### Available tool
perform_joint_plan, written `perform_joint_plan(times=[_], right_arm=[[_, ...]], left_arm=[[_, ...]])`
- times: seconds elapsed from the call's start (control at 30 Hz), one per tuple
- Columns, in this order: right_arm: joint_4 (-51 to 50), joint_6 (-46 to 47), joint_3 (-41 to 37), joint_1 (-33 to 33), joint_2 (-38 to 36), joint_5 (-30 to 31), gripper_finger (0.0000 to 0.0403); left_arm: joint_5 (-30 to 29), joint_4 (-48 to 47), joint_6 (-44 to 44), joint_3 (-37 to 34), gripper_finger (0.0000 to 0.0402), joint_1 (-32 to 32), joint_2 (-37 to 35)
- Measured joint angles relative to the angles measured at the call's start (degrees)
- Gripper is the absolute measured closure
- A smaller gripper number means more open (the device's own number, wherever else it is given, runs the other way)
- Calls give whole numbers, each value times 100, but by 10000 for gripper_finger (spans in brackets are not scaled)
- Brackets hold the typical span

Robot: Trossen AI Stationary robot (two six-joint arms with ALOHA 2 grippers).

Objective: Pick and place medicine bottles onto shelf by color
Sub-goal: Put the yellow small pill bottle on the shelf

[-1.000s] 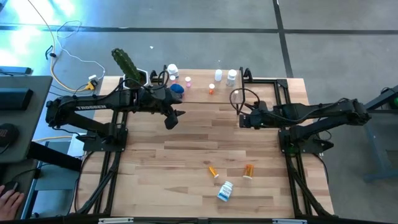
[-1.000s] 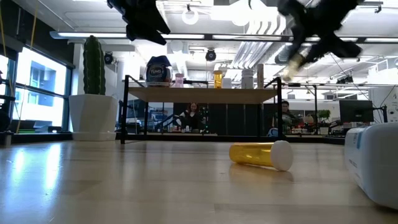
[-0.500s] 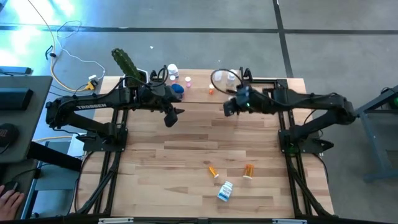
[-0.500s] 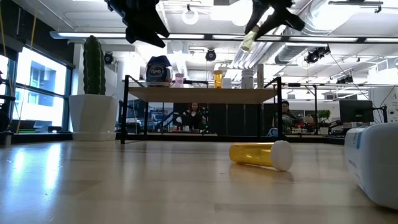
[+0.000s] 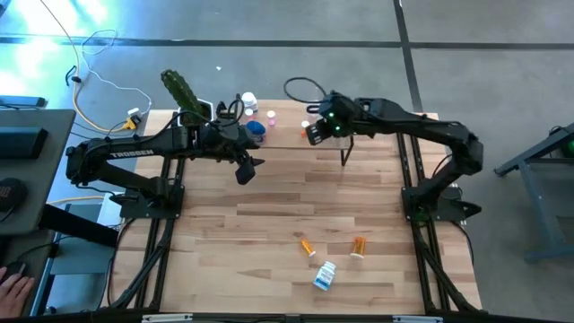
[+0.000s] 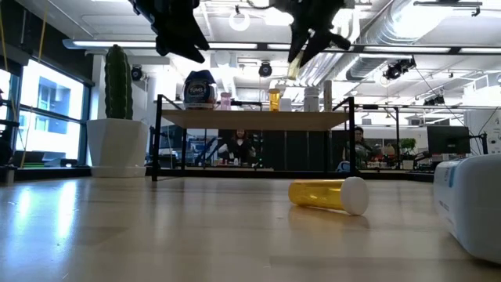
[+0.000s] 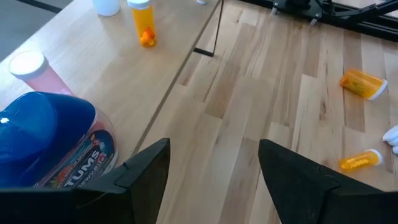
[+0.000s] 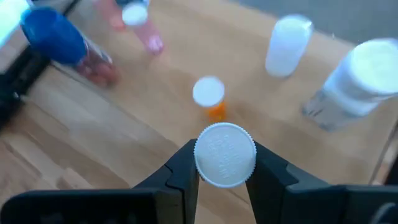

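Above the shelf (image 8: 155,143), right gripper (image 8: 224,177) pinching white-capped bottle (image 8: 225,154), body hidden

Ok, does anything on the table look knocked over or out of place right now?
Three bottles lie on their sides on the table's near part: two orange ones and a white one. Those on the shelf stand upright.

Looking straight down on the whole table (image 5: 269,193) from overhead; level across it at tabletop height; close from each wrist. Shelf (image 5: 287,135) shared, near the overhead frame's top (image 6: 254,120).
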Motion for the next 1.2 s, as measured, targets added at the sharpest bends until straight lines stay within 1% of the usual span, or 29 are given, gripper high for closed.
perform_joint_plan(times=[0.17,0.33,0.47,0.77,0.9,1.07,1.2], right_arm=[[-203,6,3,-12,349,-205,309],[-285,-19,3,-9,552,-208,309],[-291,-266,3,-9,696,-184,309],[-287,-625,3,-12,738,-63,309],[-97,-990,3,-23,738,-65,309],[16,-1421,5,-239,696,-270,309],[-19,-1799,5,-475,696,-658,309]], left_arm=[[-7,-27,-2,0,165,0,0],[-9,-31,-4,0,165,0,0],[-11,-32,0,0,165,0,0],[-25,-30,0,0,165,0,0],[-25,-30,0,0,165,0,0],[-24,-30,2,0,165,0,0],[-26,-30,2,0,165,0,0]])
